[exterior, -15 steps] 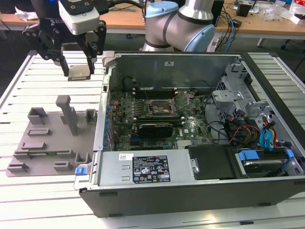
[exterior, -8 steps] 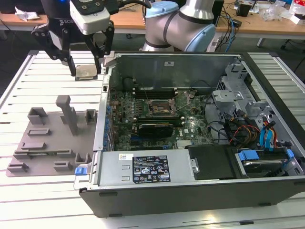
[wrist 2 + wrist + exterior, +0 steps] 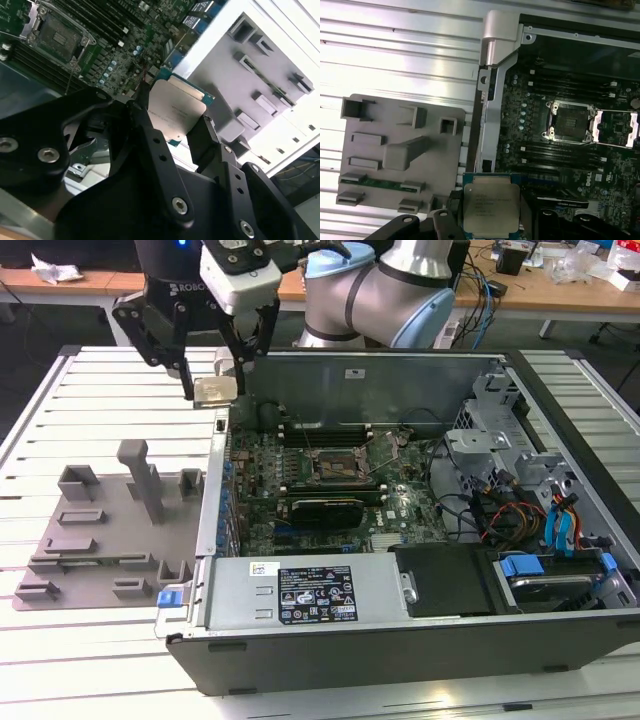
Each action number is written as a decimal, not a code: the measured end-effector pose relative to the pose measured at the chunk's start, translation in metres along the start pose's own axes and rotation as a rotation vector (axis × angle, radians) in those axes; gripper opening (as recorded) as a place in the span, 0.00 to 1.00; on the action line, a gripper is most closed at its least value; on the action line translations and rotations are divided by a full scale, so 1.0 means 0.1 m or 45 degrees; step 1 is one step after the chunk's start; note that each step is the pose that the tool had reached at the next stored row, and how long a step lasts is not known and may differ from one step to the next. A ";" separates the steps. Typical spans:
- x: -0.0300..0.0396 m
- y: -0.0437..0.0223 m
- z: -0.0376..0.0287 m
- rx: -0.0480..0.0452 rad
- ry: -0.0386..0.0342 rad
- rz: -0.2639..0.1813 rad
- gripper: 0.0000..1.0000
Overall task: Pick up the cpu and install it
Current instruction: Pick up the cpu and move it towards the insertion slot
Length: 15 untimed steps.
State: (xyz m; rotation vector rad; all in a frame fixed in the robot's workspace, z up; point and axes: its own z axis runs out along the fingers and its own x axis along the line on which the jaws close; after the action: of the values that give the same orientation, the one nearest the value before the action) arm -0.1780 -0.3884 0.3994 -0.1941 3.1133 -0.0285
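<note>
The gripper [image 3: 215, 392] has its black fingers [image 3: 202, 137] clamped on opposite edges of the cpu [image 3: 216, 390] – silvery top up – holding it in the air at the open computer case's [image 3: 420, 380] edge, in the exterior view at ten o'clock from the motherboard socket [image 3: 335, 465] and one o'clock from the grey tray [image 3: 100, 540].

Grey tray [image 3: 115, 530], open computer case [image 3: 450, 650], white slatted table [image 3: 100, 400]

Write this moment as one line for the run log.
gripper: shut on cpu | cpu: aloft near case wall | socket: frame open, not yet filled
</note>
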 end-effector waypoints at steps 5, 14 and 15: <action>-0.140 0.043 0.055 0.000 0.0002 0.006 0.55; -0.486 0.059 0.097 0.000 0.0004 0.008 0.55; -0.556 0.053 0.100 0.000 0.0004 0.008 0.55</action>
State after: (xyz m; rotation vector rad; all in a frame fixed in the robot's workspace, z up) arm -0.1233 -0.3763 0.3905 -0.1842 3.1141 -0.0289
